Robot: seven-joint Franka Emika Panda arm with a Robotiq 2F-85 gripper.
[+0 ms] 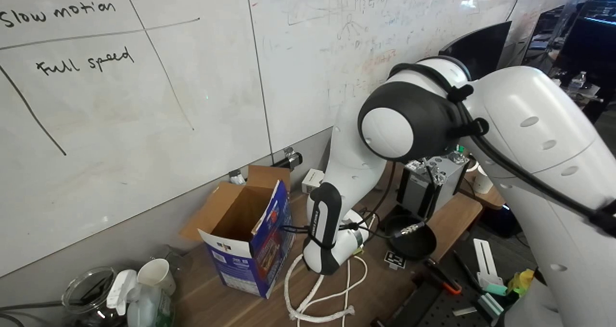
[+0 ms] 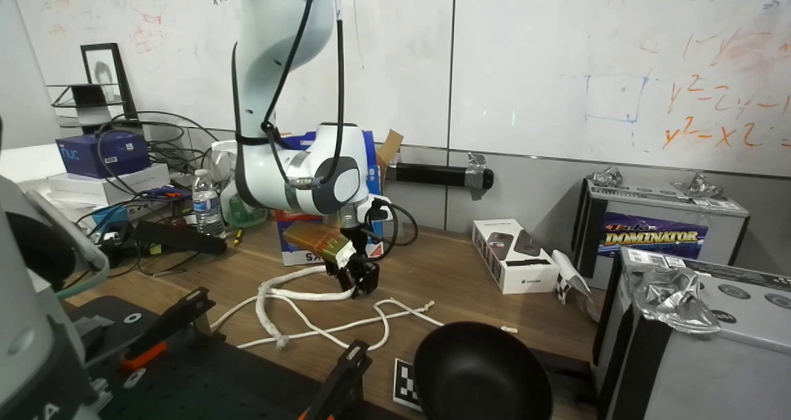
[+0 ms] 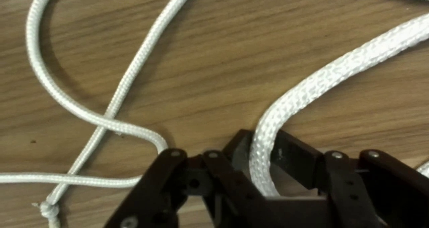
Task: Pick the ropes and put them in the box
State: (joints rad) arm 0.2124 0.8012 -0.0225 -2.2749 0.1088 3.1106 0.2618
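The thick white rope (image 3: 321, 80) passes between the fingertips of my gripper (image 3: 261, 137), which are closed around it in the wrist view. It loops on the wooden table in both exterior views (image 1: 287, 288) (image 2: 267, 315). The thin white rope (image 3: 134, 67) lies wavy and crossing itself beside the gripper; it also shows in an exterior view (image 2: 386, 330). My gripper (image 2: 357, 284) is low at the table, fingers pointing down. The open cardboard box (image 1: 236, 274), blue with brown flaps, stands beside the arm. In an exterior view the arm partly hides the box (image 2: 374, 167); its inside looks dark.
A black pan (image 2: 482, 377) and a white phone box (image 2: 513, 259) stand on the table. Grey batteries (image 2: 698, 346) are at the side. A glass jar (image 1: 89, 288), a spray bottle (image 1: 144, 305) and a paper cup (image 1: 156, 275) stand near the box. The whiteboard wall is behind.
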